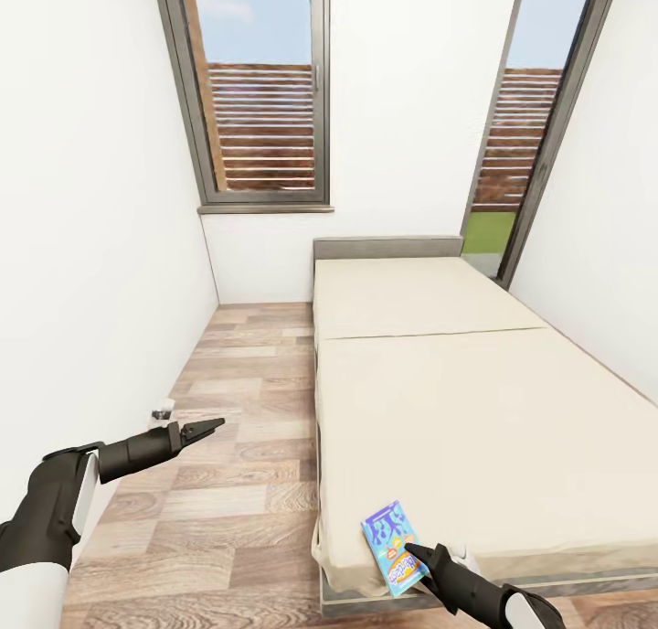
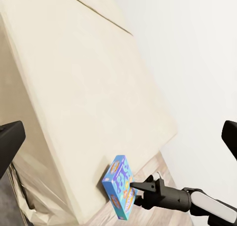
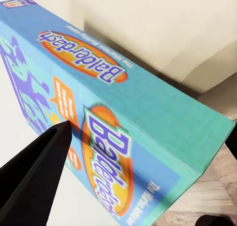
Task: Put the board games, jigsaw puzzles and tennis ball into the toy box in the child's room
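Observation:
A blue board game (image 1: 391, 549) with orange-yellow print lies at the near left corner of the bed (image 1: 475, 400), its near end jutting past the mattress edge. My right gripper (image 1: 413, 550) is shut on that end. One finger (image 3: 42, 174) presses on the printed top face (image 3: 106, 137), while the other is mostly hidden under the box. The left wrist view shows the same box (image 2: 120, 186) with the right gripper (image 2: 134, 189) on it. My left gripper (image 1: 208, 425) hangs open over the wood floor, left of the bed, holding nothing.
White walls run close along the left of the floor strip (image 1: 238, 446) and along the bed's right side. A grey headboard (image 1: 388, 246) and tall dark-framed windows (image 1: 265, 90) are at the far end. The rest of the mattress is bare.

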Robot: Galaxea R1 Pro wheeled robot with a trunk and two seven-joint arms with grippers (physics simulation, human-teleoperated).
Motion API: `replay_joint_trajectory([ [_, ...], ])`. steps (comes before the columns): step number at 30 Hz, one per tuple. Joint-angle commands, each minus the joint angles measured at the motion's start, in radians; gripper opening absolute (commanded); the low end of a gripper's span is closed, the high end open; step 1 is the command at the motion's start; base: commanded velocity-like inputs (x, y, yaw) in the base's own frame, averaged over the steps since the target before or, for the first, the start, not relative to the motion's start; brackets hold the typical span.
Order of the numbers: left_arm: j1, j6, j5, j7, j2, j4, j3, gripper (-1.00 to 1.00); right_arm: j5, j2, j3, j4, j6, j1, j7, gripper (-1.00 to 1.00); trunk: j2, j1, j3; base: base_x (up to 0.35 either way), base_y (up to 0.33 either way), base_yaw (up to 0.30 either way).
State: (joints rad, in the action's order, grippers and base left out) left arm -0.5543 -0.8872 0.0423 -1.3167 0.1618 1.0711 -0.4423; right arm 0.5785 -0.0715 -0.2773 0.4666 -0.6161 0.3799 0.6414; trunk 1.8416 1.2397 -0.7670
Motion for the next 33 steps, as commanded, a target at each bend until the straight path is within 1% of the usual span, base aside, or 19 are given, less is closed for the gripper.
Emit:
replay_joint_trajectory([
  [1,-0.001,-0.01,0.004,-0.007,0.0,0.0,-0.002,1.0,0.035,0.001,-0.009,0.001,-0.005,0.003,0.009,-1.0,0.0,0.0,-0.001,0.0,0.0,0.0],
  [5,-0.001,-0.011,0.004,-0.009,0.001,0.0,-0.002,1.0,0.035,0.001,-0.009,0.001,-0.005,0.002,0.009,-1.0,0.0,0.0,-0.001,0.0,0.0,0.0],
  [30,-0.001,-0.013,0.004,-0.006,0.0,0.0,-0.003,1.0,0.035,0.001,-0.008,0.002,-0.005,0.002,0.009,-1.0,-0.175,-0.096,0.078,0.0,0.0,0.0],
  [32,-0.001,-0.013,0.004,-0.006,0.0,0.0,-0.003,1.0,0.034,0.001,-0.008,0.003,-0.005,0.002,0.014,-1.0,-0.189,-0.104,0.084,0.0,0.0,0.0],
  [33,-0.001,-0.013,0.004,-0.006,0.0,0.0,-0.003,1.0,0.034,0.001,-0.008,0.003,-0.005,0.002,0.031,-1.0,-0.196,-0.107,0.087,0.0,0.0,0.0],
])
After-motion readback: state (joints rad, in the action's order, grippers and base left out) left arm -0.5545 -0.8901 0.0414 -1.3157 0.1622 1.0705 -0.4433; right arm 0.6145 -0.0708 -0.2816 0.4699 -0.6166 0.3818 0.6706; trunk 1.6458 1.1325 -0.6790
